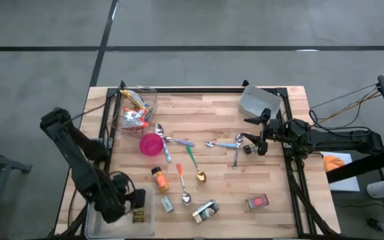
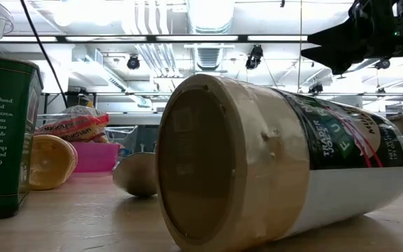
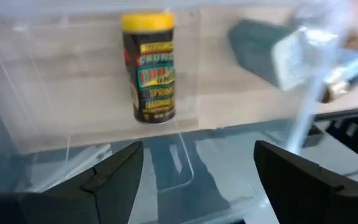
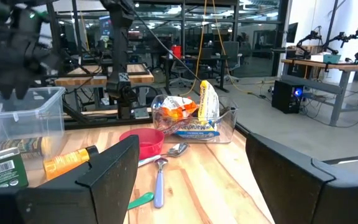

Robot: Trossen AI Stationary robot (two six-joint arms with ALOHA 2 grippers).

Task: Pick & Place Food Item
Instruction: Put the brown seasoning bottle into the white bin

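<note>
Fingers on my left gripper (image 3: 194, 171) stand wide apart with nothing between them, hanging just over the clear bin (image 1: 115, 223) at the near left corner of the surface (image 1: 272, 220). Inside the bin lies the shaker (image 3: 149, 67), dark label, yellow cap, flat on its side on the bin floor. I read that as the food item delivered: it sits free of the fingers, so the spread is a release, not a reach.

Just outside the bin wall a small green tin (image 1: 167, 205) waits beside a spoon (image 1: 185, 197), and a jar (image 1: 205, 211) lies tipped over nearby, with a red packet (image 1: 257, 201) further right. Mid-surface I see an orange bottle (image 1: 159, 180), a pink bowl (image 1: 151, 144) and scattered cutlery, all loose and within reach for later picks.

Farther off, my right gripper (image 1: 259, 139) waits above the right side, fingers also well apart and empty, parked clear of the left arm's path. At the far left corner a second clear tub (image 1: 136, 110) holds snack bags (image 4: 194, 112).
</note>
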